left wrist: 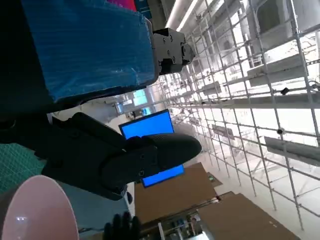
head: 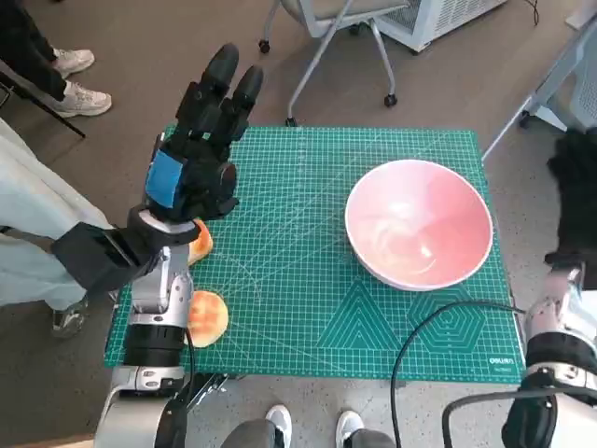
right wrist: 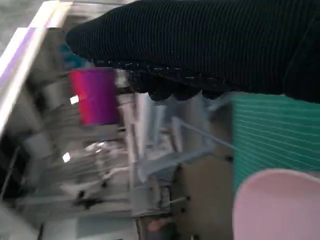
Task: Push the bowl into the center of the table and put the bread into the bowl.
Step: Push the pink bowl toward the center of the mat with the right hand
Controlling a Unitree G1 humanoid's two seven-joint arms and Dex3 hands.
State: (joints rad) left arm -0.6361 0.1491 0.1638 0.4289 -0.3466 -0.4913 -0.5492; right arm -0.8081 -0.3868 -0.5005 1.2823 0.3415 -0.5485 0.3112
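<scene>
The table is covered by a green cutting mat (head: 308, 280) printed with a white grid. The surrounding floor (head: 168, 65) is brown-grey. A wheeled office chair base (head: 326, 56) stands beyond the table's far edge, with a white perforated unit (head: 438, 19) beside it. A person's white sneakers (head: 75, 79) show at the far left. In the left wrist view, a blue screen (left wrist: 150, 127), cardboard boxes (left wrist: 200, 200) and white wire shelving (left wrist: 260, 75) appear.
</scene>
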